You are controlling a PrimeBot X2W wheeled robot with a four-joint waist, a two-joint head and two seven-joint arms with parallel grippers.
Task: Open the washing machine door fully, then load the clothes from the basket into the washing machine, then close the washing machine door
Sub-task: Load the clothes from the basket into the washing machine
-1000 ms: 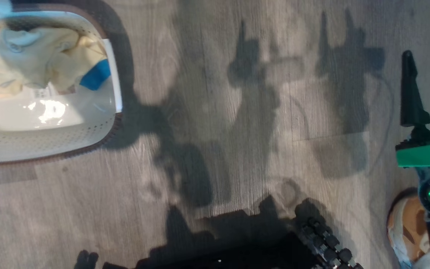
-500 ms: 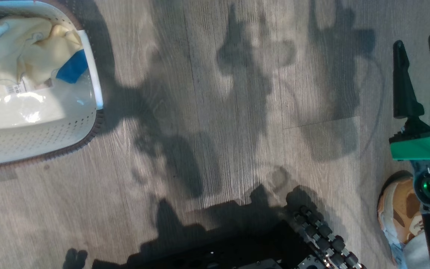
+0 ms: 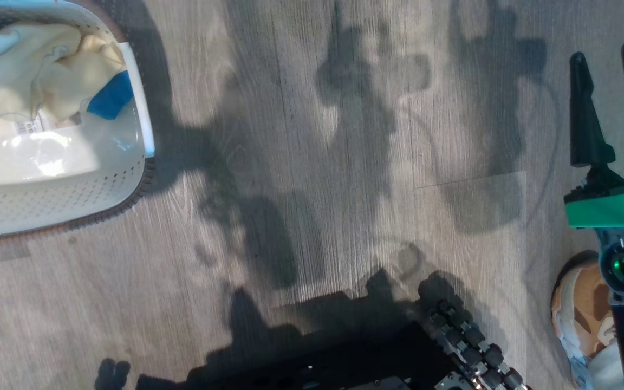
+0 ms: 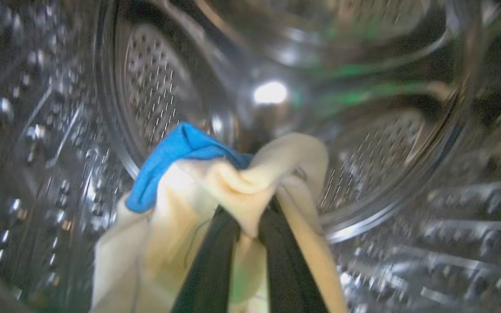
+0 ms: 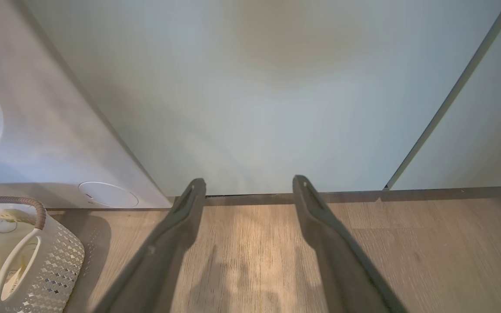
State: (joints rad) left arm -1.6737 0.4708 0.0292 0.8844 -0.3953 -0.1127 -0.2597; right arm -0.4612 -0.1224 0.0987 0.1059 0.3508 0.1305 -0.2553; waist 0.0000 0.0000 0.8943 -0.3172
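In the head view the clothes (image 3: 36, 92) lie heaped at the far end of the basket (image 3: 128, 203). They are thin, limp baby things, light and easily bunched, best pinched at a thick fold on top of the heap so that several layers come up together. The right gripper (image 3: 603, 50) hangs well to the right of the basket over bare floor, its fingers spread wide with nothing between them. In the left wrist view, away from the basket and inside the steel drum (image 4: 155, 87) of the washing machine, the left gripper (image 4: 250, 226) stands narrow, pinching a fold of cream cloth that drapes over both fingers, with the blue piece (image 4: 176, 152) riding on top. By my judgement so soft a load will simply slump off once the fingers part. In the right wrist view the basket sits low at the left against the washing machine's white front, with the wide-spread right fingers well clear of it.
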